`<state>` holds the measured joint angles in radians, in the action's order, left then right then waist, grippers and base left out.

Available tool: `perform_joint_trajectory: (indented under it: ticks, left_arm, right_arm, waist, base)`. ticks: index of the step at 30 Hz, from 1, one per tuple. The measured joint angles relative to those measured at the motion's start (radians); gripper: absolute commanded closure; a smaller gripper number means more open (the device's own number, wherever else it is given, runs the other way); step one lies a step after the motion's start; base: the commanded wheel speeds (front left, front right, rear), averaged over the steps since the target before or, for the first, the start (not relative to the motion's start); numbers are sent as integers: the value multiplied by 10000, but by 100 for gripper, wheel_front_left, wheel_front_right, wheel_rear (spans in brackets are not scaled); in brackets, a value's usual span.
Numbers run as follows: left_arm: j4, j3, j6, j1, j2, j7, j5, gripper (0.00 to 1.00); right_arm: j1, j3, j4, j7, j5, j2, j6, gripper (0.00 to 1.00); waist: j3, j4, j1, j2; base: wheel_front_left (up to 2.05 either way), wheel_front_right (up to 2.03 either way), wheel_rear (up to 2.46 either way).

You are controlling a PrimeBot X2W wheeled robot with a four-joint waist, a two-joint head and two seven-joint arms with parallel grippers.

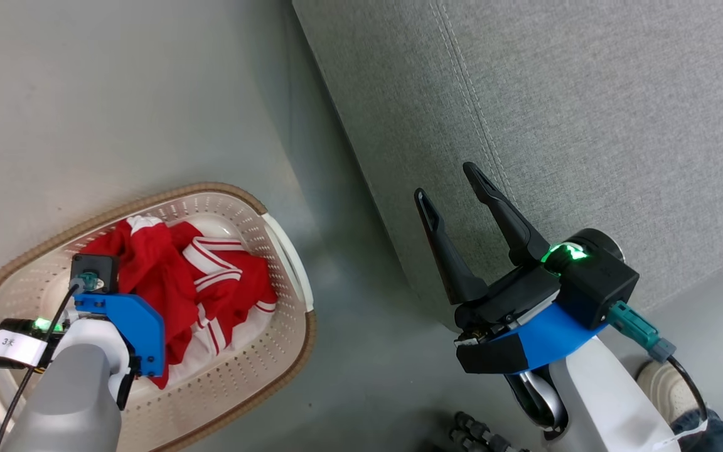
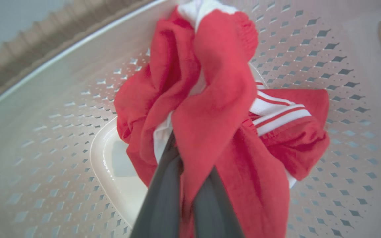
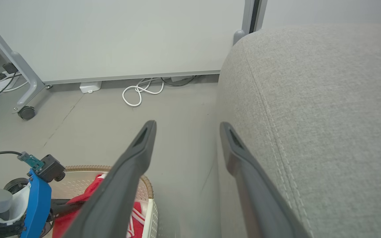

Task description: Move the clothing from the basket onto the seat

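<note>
Red clothing (image 2: 217, 109) tight in the left jaws, plain in left wrist view; right jaws agape by the seat (image 1: 587, 94).

The clothing (image 1: 148, 263) is red with white stripe trim. The basket (image 1: 236, 389) is cream-white, dotted with perforations, under a brown woven-look rim. The seat (image 1: 587, 125) is grey woven fabric.

Likely a test lab with home furniture, grey sofa (image 3: 309, 115) on bare floor (image 3: 177, 109), wheeled white partition (image 3: 127, 36) beyond the sofa, loose cables (image 3: 141, 91) near its end, laundry basket (image 1: 255, 383) beside it
</note>
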<state>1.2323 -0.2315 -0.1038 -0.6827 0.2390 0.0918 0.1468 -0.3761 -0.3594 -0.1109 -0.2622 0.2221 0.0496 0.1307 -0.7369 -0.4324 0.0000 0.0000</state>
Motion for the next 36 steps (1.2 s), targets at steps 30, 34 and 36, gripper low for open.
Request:
perform_joint_trajectory:
  ticks: [30,34,36]
  left_arm:
    - [-3614,-2765,-249,2150,-1603,1699,2533,100]
    - [-3965,-3319,-249,2118,-1536,1699,2800,100]
    - [-4017,-3565,-249,1966,-1536,1687,2897,100]
  right_arm:
    - [1535,1003,-1283,374,-999,-10,0,0]
    - [1953,1124,-1250,531,-1001,-8,0,0]
    - [2118,1131,-1204,616,-1001,-8,0,0]
  waist:
    - [5679,3475,-3,1]
    - [6334,3858,-3,1]
    - [6604,4019,-3,1]
  base:
    - [0,0,0]
    - [0,0,0]
    - [0,0,0]
